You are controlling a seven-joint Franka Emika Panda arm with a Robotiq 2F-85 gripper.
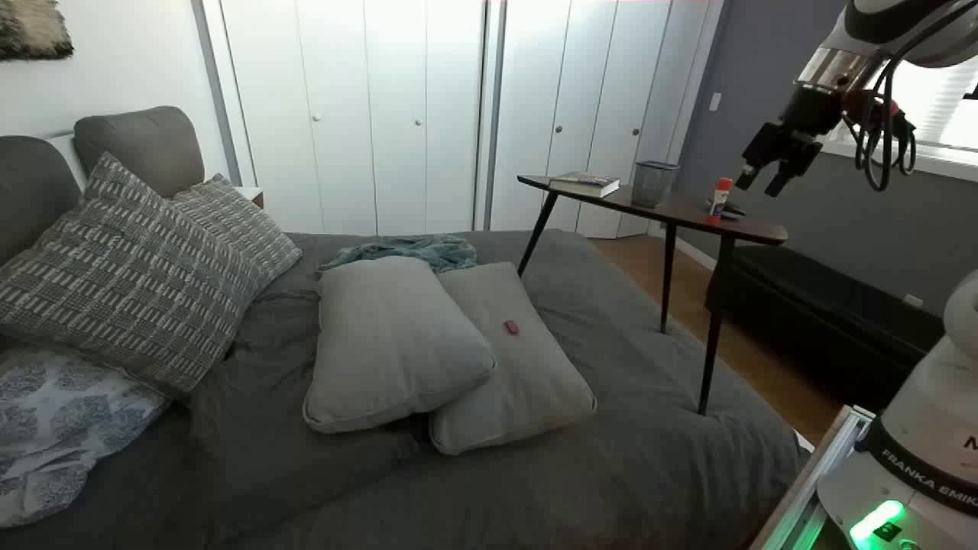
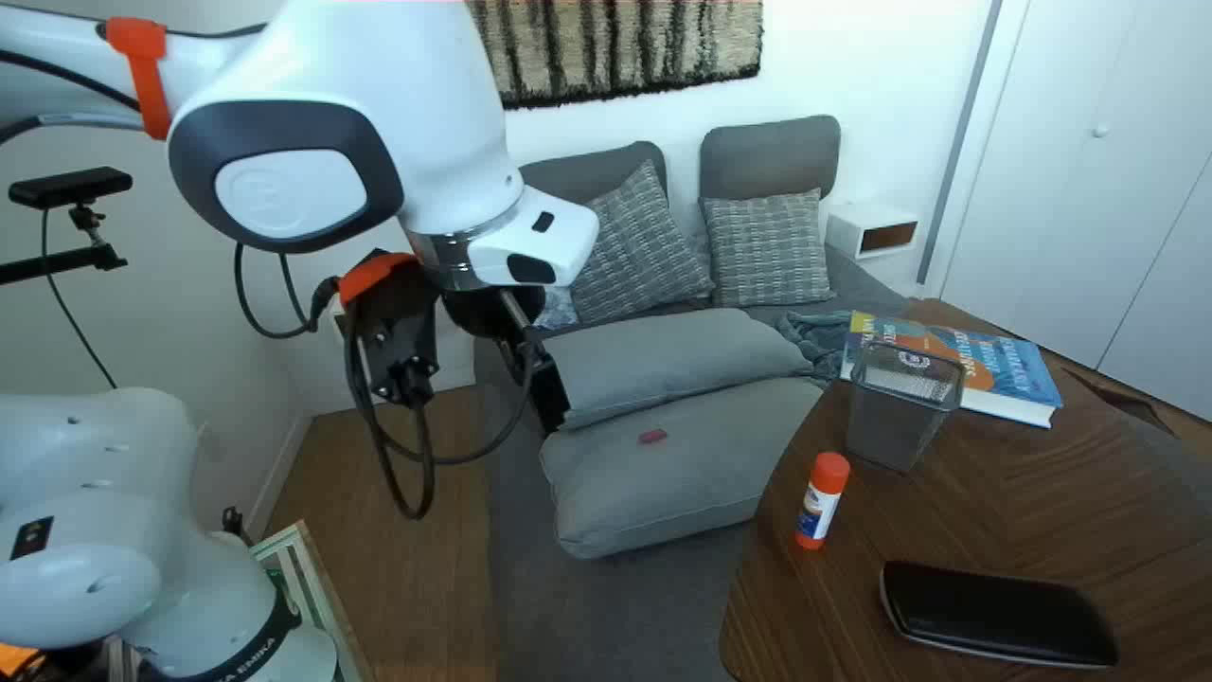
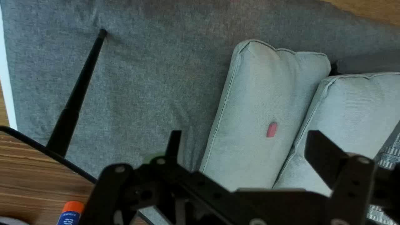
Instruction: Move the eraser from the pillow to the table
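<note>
Resting eraser point(image 3: 272, 129): flat on top of the pillow point(image 3: 250, 106), pick not done, long side running roughly with the pillow's length
Pillow: lying on the bed point(image 3: 150, 93), one side overlapped by its puffier twin point(image 1: 397, 344); soft base, so I'd guess the eraser sinks if pressed
Gripper point(image 3: 244, 134): jaws wide apart, nothing held, up high from where I stand, well apart from the pillow; height probably buys clearance over the tabletop items
Jaw line: set to close across the eraser's narrow width, by my read, but eraser sits off toward one jaw, needs a shift before descent
Table point(image 2: 994, 502): legs point(image 3: 67, 123) planted on the bed, so likely wobbly, set down gently
Glue stick point(image 2: 821, 502): upright near the table edge, easy to topple on the return, I'd bet
Bin point(image 2: 900, 417), book point(image 2: 1004, 365), black case point(image 2: 999, 616): spread over the tabletop, so I'd drop between bin and case
</note>
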